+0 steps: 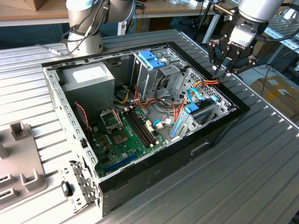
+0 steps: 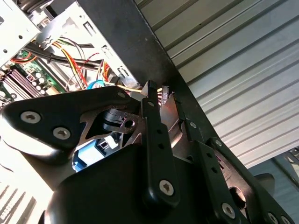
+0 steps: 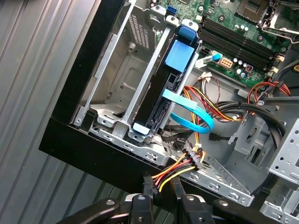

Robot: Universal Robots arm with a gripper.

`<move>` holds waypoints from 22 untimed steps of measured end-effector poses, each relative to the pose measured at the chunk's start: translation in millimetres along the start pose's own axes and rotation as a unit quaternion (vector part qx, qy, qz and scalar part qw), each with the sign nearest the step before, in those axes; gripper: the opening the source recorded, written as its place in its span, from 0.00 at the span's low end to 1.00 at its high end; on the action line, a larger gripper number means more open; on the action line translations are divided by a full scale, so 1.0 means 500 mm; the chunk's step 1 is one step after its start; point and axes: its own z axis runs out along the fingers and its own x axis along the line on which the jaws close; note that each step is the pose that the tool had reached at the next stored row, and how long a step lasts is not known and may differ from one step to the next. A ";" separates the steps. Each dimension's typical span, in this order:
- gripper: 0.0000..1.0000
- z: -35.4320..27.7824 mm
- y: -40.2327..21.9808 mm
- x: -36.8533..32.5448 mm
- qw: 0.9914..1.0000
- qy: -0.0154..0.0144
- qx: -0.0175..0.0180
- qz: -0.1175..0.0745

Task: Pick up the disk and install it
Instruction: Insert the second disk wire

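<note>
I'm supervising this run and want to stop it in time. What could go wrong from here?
1. The gripper sits at the red-yellow power wires; a move could tug them or their plug.
2. It is close to the case rim, so a sideways move might strike it.
3. The blue cable loops beside the disk and could snag.

An open black computer case (image 1: 205, 144) lies on a ribbed metal table (image 1: 261, 172), showing a green motherboard (image 1: 126, 135), a grey power-supply box (image 1: 88, 77), and what may be plastic fixtures (image 1: 18, 163) nearby.
</note>
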 end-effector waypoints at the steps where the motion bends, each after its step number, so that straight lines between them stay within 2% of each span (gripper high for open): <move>1: 0.29 0.000 0.000 0.000 1.000 0.000 0.000 -0.001; 3: 0.29 0.000 -0.001 0.001 1.000 0.000 0.000 -0.002; 5: 0.29 0.000 -0.003 0.001 1.000 0.001 -0.002 -0.007; 8: 0.29 0.000 -0.005 0.002 1.000 0.002 -0.003 -0.021; 11: 0.29 0.001 -0.007 0.004 0.999 0.003 -0.004 -0.034; 13: 0.29 0.001 -0.009 0.004 0.999 0.003 -0.004 -0.047; 17: 0.29 0.003 -0.009 0.004 0.997 0.004 -0.005 -0.078; 19: 0.29 0.003 -0.009 0.005 0.996 0.006 -0.006 -0.090; 21: 0.29 0.004 -0.009 0.004 0.994 0.011 -0.008 -0.108; 22: 0.29 0.004 -0.009 0.004 0.993 0.013 -0.010 -0.113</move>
